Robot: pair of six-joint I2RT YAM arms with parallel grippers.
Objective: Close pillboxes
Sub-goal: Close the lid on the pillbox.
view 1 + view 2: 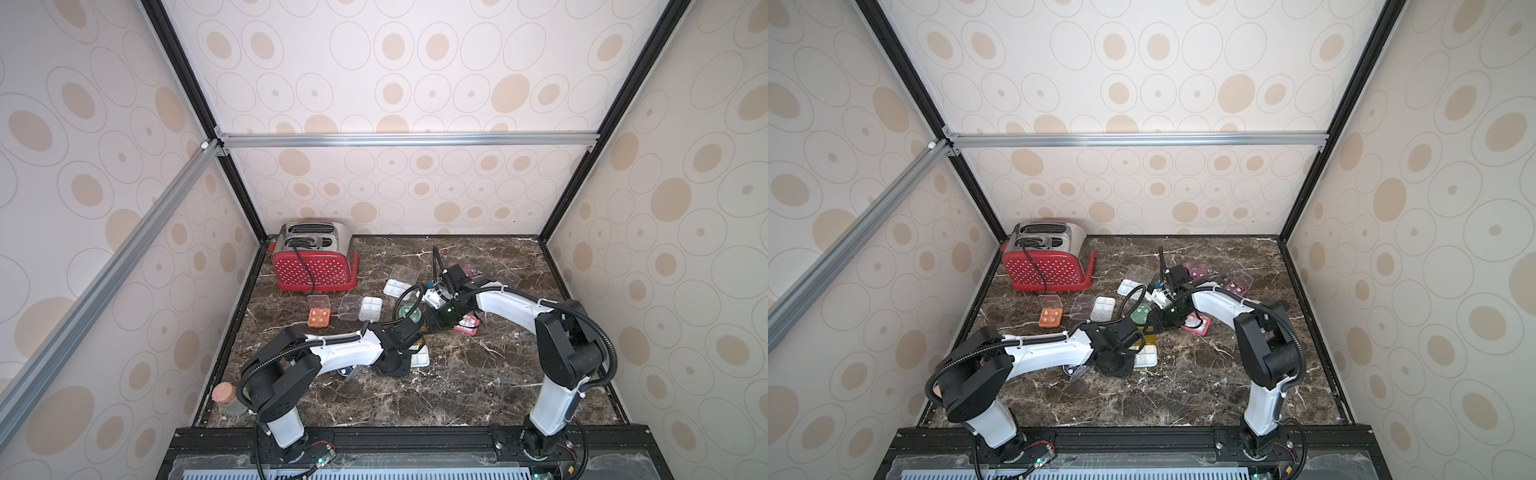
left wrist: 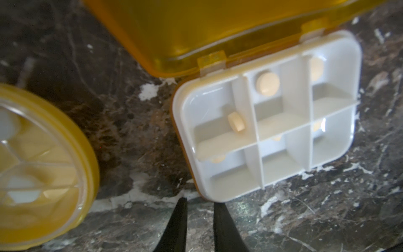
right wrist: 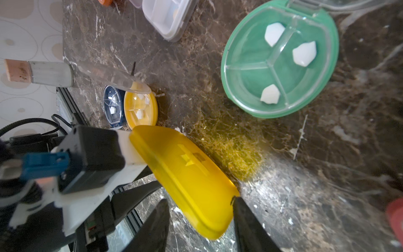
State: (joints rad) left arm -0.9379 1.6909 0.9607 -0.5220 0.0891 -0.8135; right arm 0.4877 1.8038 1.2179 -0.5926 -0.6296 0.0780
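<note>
Pillbox [image 1: 420, 358], just below centre in a top view: tan pills [image 2: 267, 84] in white compartments, amber lid [image 3: 187, 174] raised. Left gripper [image 2: 200, 207] slightly open, empty, beside it; right gripper [image 3: 200, 209] half-open astride lid, touching.

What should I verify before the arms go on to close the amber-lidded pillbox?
1. amber lid shut on the white base: not ok, it stands raised on its hinge.
2. right gripper placed at the lid: ok, its jaws straddle the lid's edge. Clamped or only touching: cannot tell.
3. left gripper bracing the base: cannot tell. It is slightly open and empty at the base's corner, and contact is unclear.
4. pills inside the compartments: ok, none lies on a divider.
5. round yellow pillbox clear of the base: ok, it lies beside it with a gap between them.
</note>
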